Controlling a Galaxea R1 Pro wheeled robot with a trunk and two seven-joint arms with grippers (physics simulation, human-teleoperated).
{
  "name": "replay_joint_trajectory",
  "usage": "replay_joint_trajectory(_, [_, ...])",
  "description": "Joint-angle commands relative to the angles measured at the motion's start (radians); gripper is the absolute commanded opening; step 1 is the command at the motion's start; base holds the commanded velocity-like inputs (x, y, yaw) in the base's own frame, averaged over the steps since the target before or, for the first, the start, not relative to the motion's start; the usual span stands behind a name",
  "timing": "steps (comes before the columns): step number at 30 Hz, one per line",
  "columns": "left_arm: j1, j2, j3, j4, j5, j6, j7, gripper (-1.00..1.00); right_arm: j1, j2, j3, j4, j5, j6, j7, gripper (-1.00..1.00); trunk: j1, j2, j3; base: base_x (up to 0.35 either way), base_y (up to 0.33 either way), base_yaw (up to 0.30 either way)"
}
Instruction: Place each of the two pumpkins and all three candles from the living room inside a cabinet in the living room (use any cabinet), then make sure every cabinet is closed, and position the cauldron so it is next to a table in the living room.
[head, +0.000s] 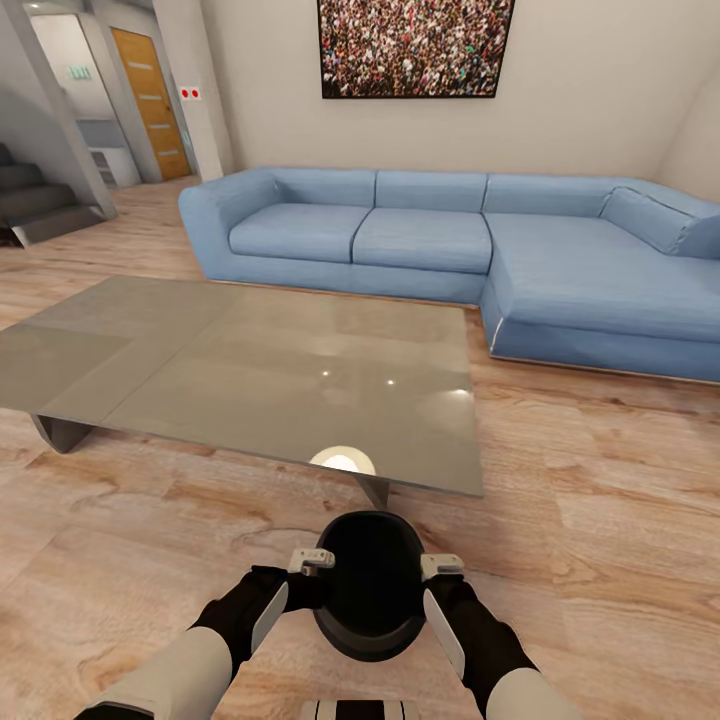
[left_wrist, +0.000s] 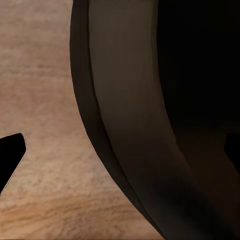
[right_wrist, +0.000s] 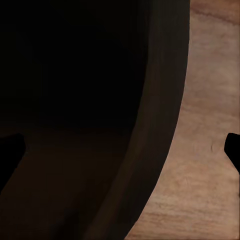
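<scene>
**Two grippers on one black pot, just short of the glass table**

Both of your arms meet low in the head view, at about 6 o'clock, on the small squat matte black cauldron (head: 370, 585). Its wide round mouth faces up at you, dark and hollow inside, with a smooth rounded lip. Your left gripper (head: 312, 566) sits at the pot's 9 o'clock rim and your right gripper (head: 441, 572) at its 3 o'clock rim, pale grey housings on black wrist cuffs.

Through each wrist camera the thick curved wall of the cauldron (left_wrist: 135, 130) runs between the two dark fingertips (left_wrist: 11, 150), one inside the mouth and one outside over the floor. The right wrist view shows the same straddle, with the cauldron wall (right_wrist: 160, 110) between the fingertips (right_wrist: 233, 147). Each gripper brackets the rim, but whether the fingers press on it I cannot tell.

At 12 o'clock from the pot, just beyond it, stands the low table (head: 250, 370) with a pale, glossy, flat rectangular top and grey wedge-shaped slanted legs. The pot is near the table's front edge and not touching it.

Farther back, from about 11 to 2 o'clock, stands a blue fabric L-shaped sofa (head: 420, 235) with soft rounded cushions. Light wood plank floor (head: 600, 520), grained and matte, lies under everything.
</scene>
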Motion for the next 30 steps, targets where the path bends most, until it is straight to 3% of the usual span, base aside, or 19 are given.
replay_joint_trajectory(1, [0.0,0.001,-0.005,-0.002,0.004,0.005,0.0,1.0,0.0,0.0,0.002,-0.001,-0.011,0.003,-0.009,1.0,0.0,0.0,-0.001,0.0,0.0,0.0])
replay_joint_trajectory(16, [0.0,0.001,-0.005,-0.002,0.005,0.005,0.0,1.0,0.0,0.0,0.002,-0.001,-0.011,0.003,-0.009,1.0,0.0,0.0,-0.001,0.0,0.0,0.0])
replay_joint_trajectory(30, [0.0,0.001,-0.005,-0.002,0.006,0.007,0.001,1.0,0.0,0.0,0.002,-0.001,-0.011,0.004,-0.009,1.0,-0.006,0.003,0.053,0.0,0.0,0.0])
